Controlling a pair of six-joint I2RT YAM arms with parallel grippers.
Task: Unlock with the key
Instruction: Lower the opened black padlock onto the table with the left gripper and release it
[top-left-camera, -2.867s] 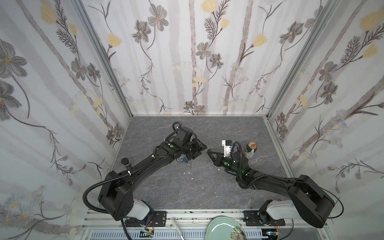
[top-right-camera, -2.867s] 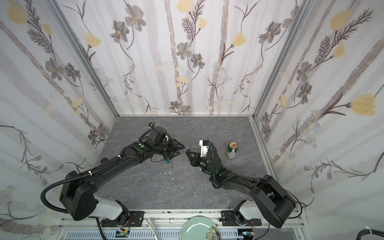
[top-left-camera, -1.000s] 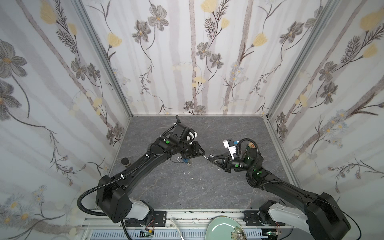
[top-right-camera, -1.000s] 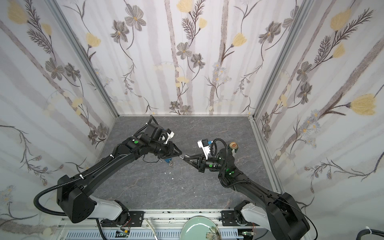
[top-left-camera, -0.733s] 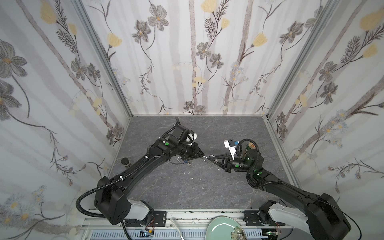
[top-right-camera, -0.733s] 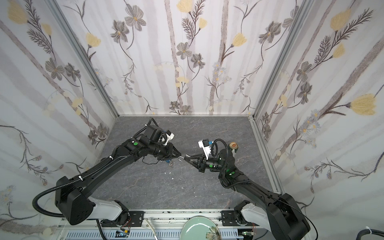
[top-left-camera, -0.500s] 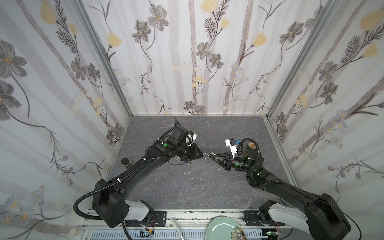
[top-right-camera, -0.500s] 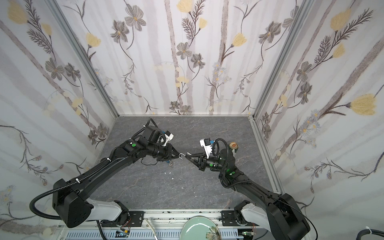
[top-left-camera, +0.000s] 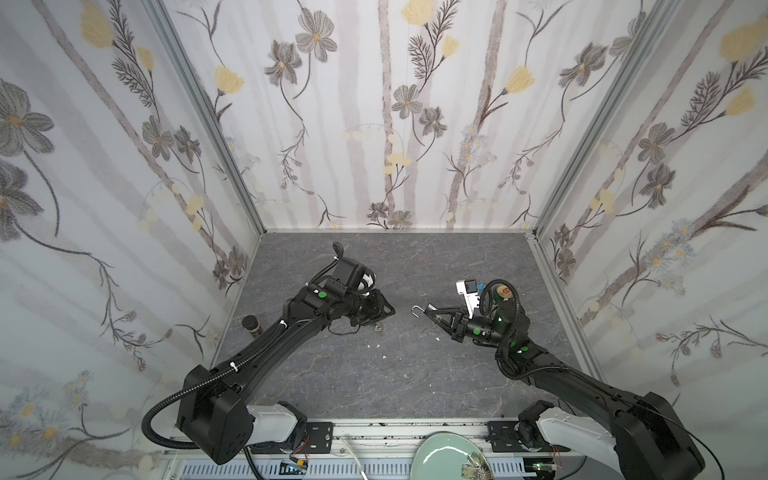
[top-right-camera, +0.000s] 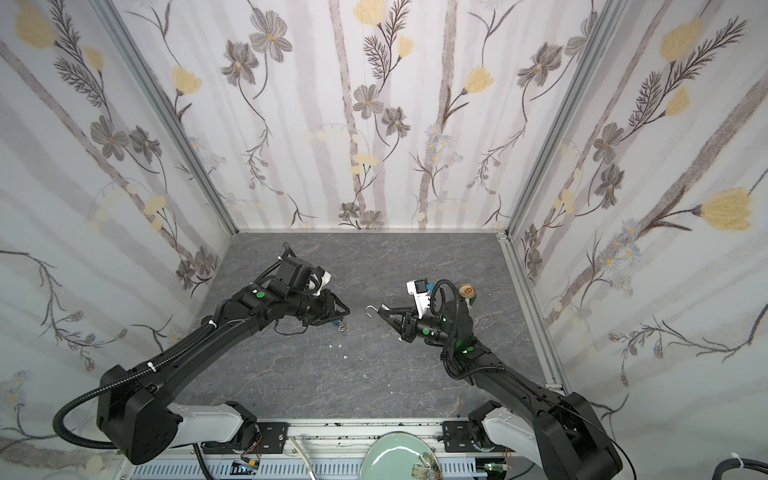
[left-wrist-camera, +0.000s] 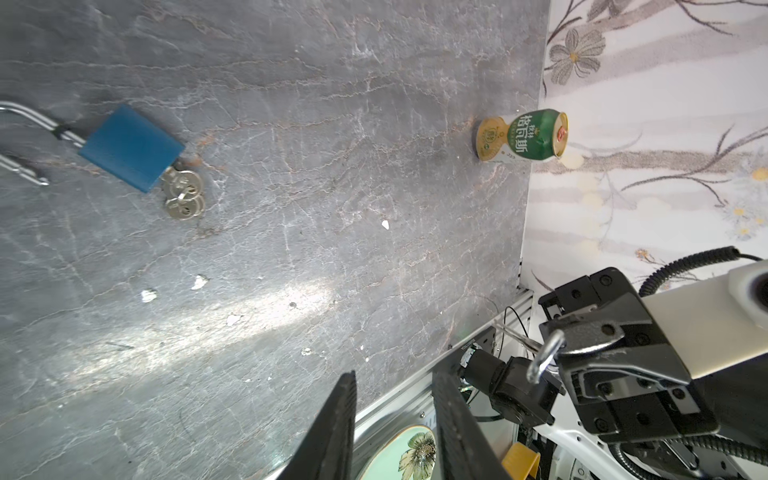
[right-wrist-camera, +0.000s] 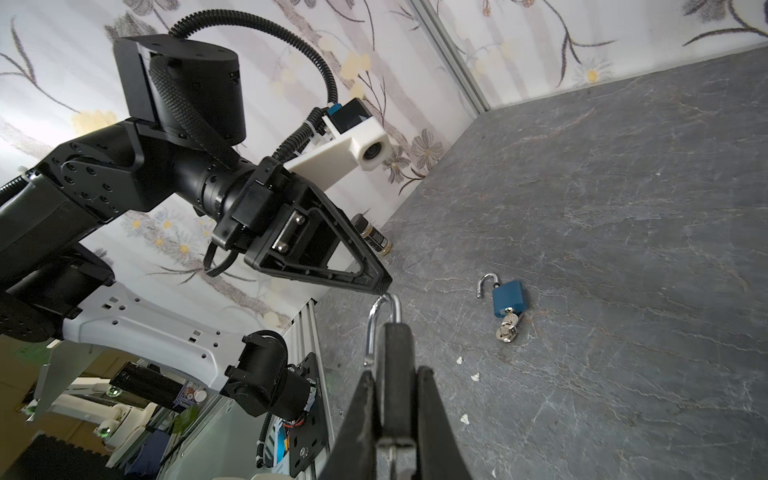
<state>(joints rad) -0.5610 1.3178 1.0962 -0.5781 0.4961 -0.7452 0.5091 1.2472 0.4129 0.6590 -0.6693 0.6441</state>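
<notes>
Counter: grey stone.
Left tool: fingers apart, nothing between, hangs over middle.
Right tool: clamped on metal hook, raised right of middle, well apart from lock.
Padlock: flat on counter beside left tool tip, shackle swung open, key in keyhole.
Unlocking looks done. Next, likely: back arms off, set hook down.

Blue padlock lies flat, shackle open, keys at base.
</notes>
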